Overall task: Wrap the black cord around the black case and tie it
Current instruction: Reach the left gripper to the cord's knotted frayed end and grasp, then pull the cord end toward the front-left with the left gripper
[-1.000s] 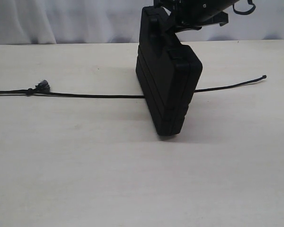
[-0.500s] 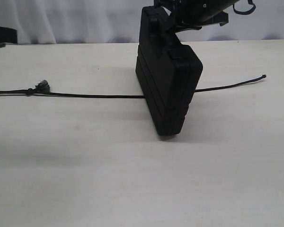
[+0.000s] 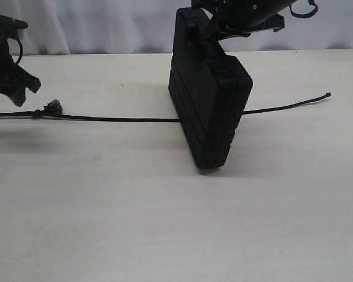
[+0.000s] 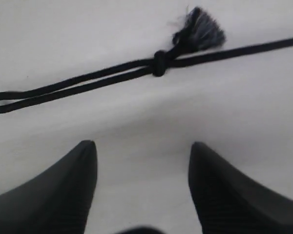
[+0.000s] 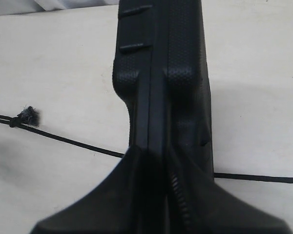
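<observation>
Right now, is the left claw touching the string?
Apart. The left wrist view shows bare table between the open left gripper and the string; its fingertips hang short of it.

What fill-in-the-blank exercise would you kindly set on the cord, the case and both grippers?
1. The jaws of the right gripper are ____ on the black case.
2. The jaws of the left gripper are ____ and clear of the black cord.
3. In the exterior view, the cord's knot lies to the ____ of the case.
Missing words: shut; open; left.
</observation>
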Available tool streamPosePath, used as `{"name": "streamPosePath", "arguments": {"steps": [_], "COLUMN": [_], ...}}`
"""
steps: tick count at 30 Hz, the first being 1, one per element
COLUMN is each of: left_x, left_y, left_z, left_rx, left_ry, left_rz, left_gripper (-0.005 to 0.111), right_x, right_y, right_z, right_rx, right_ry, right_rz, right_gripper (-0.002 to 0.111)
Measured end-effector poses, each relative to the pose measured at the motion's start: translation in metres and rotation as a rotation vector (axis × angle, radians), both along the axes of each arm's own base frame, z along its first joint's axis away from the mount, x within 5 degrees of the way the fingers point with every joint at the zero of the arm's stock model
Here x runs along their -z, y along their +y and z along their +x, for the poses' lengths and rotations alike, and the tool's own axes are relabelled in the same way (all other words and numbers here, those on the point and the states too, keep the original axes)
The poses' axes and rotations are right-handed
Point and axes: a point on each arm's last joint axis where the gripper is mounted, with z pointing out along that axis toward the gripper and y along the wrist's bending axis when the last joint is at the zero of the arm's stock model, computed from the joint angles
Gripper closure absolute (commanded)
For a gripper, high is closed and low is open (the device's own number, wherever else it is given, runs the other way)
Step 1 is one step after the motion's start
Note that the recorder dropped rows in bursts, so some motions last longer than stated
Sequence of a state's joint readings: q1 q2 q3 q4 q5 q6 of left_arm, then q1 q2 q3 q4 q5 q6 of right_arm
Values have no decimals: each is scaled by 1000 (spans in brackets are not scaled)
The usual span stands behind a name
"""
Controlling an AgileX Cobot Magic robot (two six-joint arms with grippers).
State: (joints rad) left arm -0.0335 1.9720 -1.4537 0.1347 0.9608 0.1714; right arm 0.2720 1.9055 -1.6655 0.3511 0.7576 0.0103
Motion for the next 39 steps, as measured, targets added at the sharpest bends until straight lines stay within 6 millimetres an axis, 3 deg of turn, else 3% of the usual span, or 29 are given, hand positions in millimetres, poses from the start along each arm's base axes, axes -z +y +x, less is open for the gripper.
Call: {"name": "streamPosePath", "arguments": {"steps": [5, 9, 20, 22, 25, 30, 33, 34, 37, 39], "left_x": [40, 65, 84, 89, 95, 96, 94, 94, 98, 91], "left_y": [12, 16, 7, 5, 5, -5, -28, -38, -58, -67], "left_z": [17, 28, 48, 49, 48, 41, 29, 23, 15, 16], "left_rx": [224, 392, 551, 561, 561, 432, 249, 194, 93, 44], "left_ry": [167, 155, -16, -12, 19, 69, 162, 227, 328, 337], "left_rz": [121, 197, 175, 157, 144, -25, -322, -450, -695, -818], "left_gripper": [54, 54, 56, 70, 103, 107, 100, 94, 59, 51], "right_x": [-1, -1, -1, -1, -1, -1, -1, -1, -1, -1], "right_y": [0, 0, 0, 0, 0, 0, 0, 0, 0, 0], "right_z": [0, 0, 0, 0, 0, 0, 0, 0, 0, 0], "right_rx": [0, 0, 0, 0, 0, 0, 0, 0, 0, 0], "right_ry": [-2, -2, -2, -2, -2, -2, -3, -4, -4, -4], "right_rz": [0, 0, 0, 0, 0, -2, -2, -2, -2, -2], "right_gripper": [104, 104, 104, 104, 104, 104, 104, 104, 104, 104]}}
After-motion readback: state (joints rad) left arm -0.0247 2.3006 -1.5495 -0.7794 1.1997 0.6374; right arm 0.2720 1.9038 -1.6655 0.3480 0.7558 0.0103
